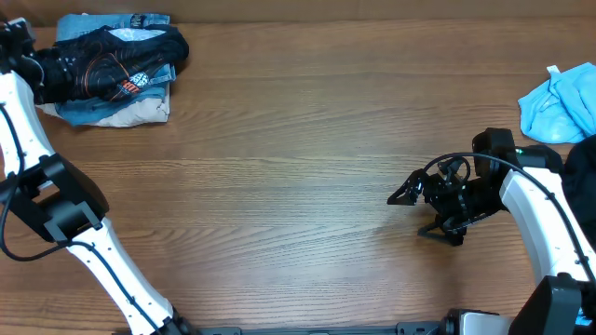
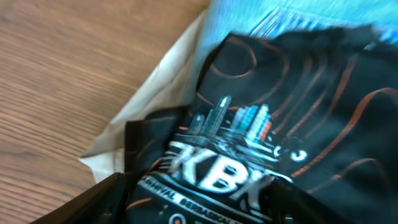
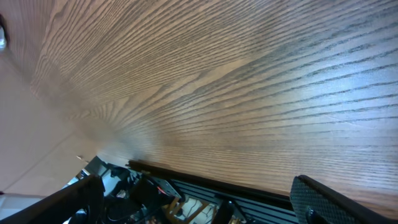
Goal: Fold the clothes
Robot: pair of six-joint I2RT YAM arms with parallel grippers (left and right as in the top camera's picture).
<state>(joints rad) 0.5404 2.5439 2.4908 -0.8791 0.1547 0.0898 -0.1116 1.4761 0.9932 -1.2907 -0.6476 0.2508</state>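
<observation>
The clothes lie in a pile (image 1: 112, 70) at the table's far left corner. On top is a black jersey (image 1: 130, 54) with tan lines, white lettering and a colourful logo (image 2: 236, 134). Under it are a blue denim piece (image 1: 93, 28) and a cream piece (image 1: 140, 113). My left gripper (image 1: 51, 73) is above the jersey. In the left wrist view its fingers (image 2: 93, 202) stand wide apart above the jersey. My right gripper (image 1: 410, 214) hovers open over bare wood at the right, holding nothing.
A light blue garment (image 1: 563, 102) lies at the far right edge, with a dark piece (image 1: 585, 154) just below it behind the right arm. The table's near edge and a black frame (image 3: 205, 186) show in the right wrist view.
</observation>
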